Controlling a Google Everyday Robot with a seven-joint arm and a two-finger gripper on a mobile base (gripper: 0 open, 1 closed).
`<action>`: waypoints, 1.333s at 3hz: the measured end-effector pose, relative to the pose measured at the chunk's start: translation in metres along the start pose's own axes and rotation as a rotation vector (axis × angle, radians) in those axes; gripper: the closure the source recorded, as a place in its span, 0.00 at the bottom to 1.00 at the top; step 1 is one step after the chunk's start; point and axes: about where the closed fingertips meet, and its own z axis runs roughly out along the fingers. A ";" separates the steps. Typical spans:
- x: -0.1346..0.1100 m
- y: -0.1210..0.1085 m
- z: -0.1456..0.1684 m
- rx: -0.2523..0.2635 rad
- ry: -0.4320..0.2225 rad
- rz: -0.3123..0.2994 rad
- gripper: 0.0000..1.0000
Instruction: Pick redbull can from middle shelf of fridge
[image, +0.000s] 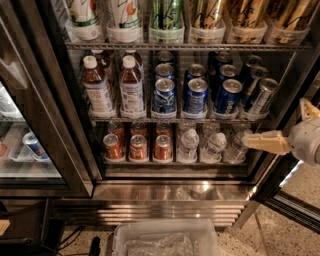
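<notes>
The fridge (60, 125) stands open in front of me. Its middle shelf (170, 119) holds brown white-capped bottles (96, 85) on the left and wide dark-blue cans (195, 95) in the middle. The slim silver-and-blue redbull can (261, 96) stands at the shelf's far right front, leaning slightly, with another slim can behind it. My gripper (275, 122) is at the right edge of the view, outside the fridge, below and right of the redbull can. Its cream fingers (265, 141) are spread apart and hold nothing.
The top rack holds tall colourful cans (167, 15). The bottom rack holds orange cans (138, 146) and clear bottles (188, 145). The open door's frame (292, 205) runs along the lower right. A clear plastic bin (165, 240) sits on the floor. A second cooler (25, 145) is on the left.
</notes>
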 end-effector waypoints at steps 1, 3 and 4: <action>-0.007 0.019 0.006 -0.029 -0.058 0.031 0.00; -0.007 0.020 0.013 -0.009 -0.065 0.021 0.00; -0.008 0.021 0.027 0.030 -0.083 0.015 0.15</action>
